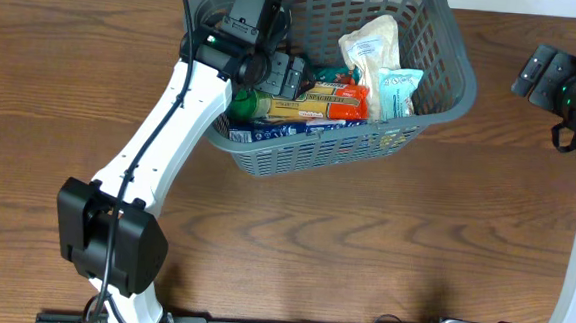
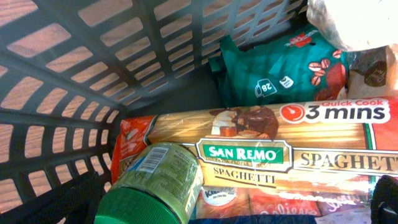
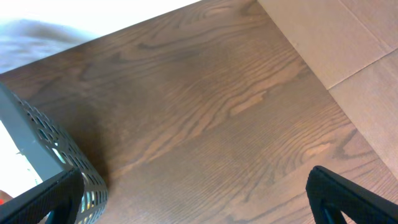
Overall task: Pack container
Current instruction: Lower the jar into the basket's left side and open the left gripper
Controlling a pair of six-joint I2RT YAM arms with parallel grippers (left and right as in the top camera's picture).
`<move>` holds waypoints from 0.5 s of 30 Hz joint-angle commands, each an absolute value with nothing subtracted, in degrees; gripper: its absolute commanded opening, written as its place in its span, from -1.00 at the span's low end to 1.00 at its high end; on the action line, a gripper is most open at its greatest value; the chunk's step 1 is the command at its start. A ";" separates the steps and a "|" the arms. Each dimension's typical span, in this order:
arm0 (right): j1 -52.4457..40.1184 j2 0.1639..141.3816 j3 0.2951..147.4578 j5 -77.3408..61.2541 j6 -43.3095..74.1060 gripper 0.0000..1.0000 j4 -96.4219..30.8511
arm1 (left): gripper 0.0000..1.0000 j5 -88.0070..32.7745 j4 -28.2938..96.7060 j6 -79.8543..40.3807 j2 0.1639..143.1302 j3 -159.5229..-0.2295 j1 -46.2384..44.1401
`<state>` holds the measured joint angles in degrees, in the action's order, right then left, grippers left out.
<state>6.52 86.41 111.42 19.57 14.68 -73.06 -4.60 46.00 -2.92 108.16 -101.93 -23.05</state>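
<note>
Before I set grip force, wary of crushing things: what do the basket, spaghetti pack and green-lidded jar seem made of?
Basket: rigid moulded plastic, matte dark grey; slotted lattice walls. Spaghetti pack: thin glossy film; glare, clear window showing pasta. Green-lidded jar: glass or clear plastic, unclear under its label; lid looks like matte plastic.

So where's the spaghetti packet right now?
In the overhead view the spaghetti packet lies inside the grey basket, across its middle, with a green-lidded jar at its left end.
</note>
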 commanded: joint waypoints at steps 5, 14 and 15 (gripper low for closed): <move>6.76 86.37 111.70 20.53 15.40 0.98 -73.12 | 0.97 -5.17 44.31 -2.59 101.82 -105.25 -23.22; 6.76 86.37 111.70 20.53 15.40 0.99 -73.12 | 0.97 -2.85 44.84 -2.79 94.24 -113.25 -23.16; 6.76 86.37 111.70 20.53 15.40 0.99 -73.12 | 0.97 -1.15 45.30 -2.81 93.23 -114.02 -23.16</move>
<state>6.52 86.41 111.42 19.57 14.68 -73.06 -4.05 44.71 -2.92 96.31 -111.37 -23.05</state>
